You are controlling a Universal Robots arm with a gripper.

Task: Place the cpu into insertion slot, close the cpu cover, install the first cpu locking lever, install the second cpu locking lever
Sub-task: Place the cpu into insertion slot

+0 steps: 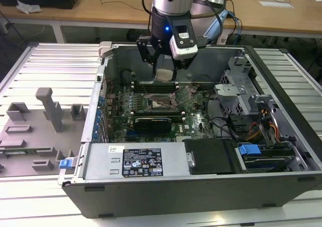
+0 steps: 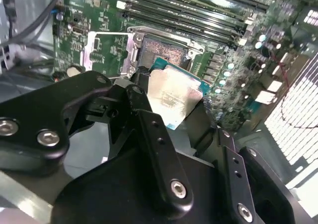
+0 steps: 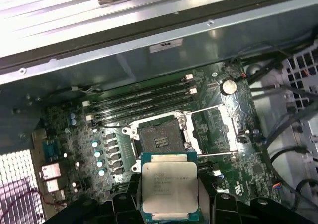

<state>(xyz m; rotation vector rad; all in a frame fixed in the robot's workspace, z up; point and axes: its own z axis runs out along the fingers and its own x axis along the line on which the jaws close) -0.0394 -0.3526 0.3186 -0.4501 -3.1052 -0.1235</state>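
My gripper hangs inside the open computer case, shut on the cpu, a flat square chip with a pale metal top. In both wrist views the cpu sits between black fingers, held in the air above the green board. The insertion slot lies bare just past the chip's edge, its dark pin field showing. The cpu cover, a thin silver frame, stands swung open beside the slot. Thin wire levers stick up next to the socket.
Long memory slots run beside the socket, and a black card lies across the board in front of it. Case walls, a drive cage and cables hem the board in. A grey fixture tray lies at the exterior view's left.
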